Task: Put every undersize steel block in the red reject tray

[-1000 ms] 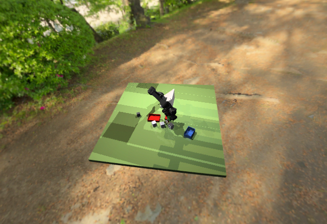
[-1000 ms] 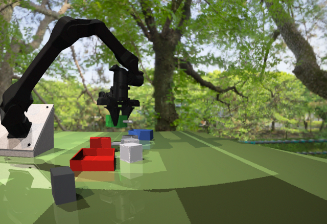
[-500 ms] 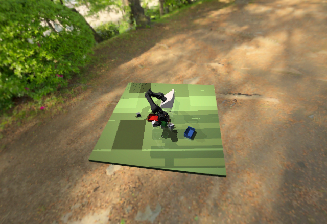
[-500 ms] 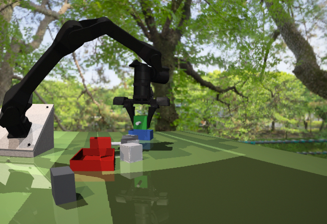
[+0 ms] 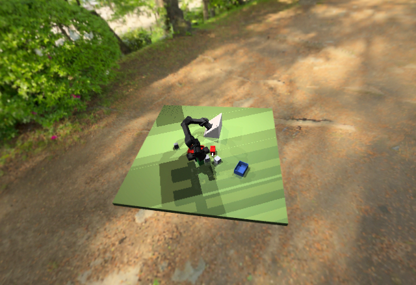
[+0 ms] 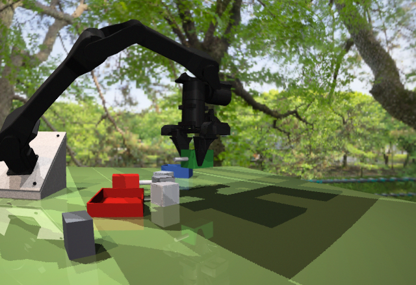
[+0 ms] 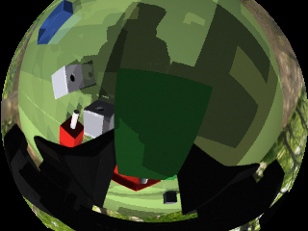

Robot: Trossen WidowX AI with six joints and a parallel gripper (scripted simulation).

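My gripper (image 6: 194, 154) (image 7: 150, 133) (image 5: 201, 157) is shut on the green GO gauge (image 6: 205, 159) (image 7: 161, 120) and holds it in the air above the table; its silver pin (image 6: 181, 158) sticks out sideways. A light steel block (image 6: 164, 193) (image 7: 72, 79) (image 5: 217, 159) stands beside the red reject tray (image 6: 116, 204) (image 7: 135, 183). A second steel block (image 6: 162, 176) (image 7: 98, 119) stands just behind it. Both show a bore on top in the wrist view. A dark grey block (image 6: 78, 235) (image 7: 169, 196) (image 5: 175, 146) stands apart, on the tray's other side.
A red block with a silver pin (image 6: 125, 180) (image 7: 71, 134) (image 5: 212, 148) lies behind the red tray. A blue tray (image 6: 176, 170) (image 7: 55, 21) (image 5: 241, 168) sits farther out. The arm's white wedge base (image 6: 43, 170) (image 5: 214, 126) stands at the back of the green table (image 5: 248, 204).
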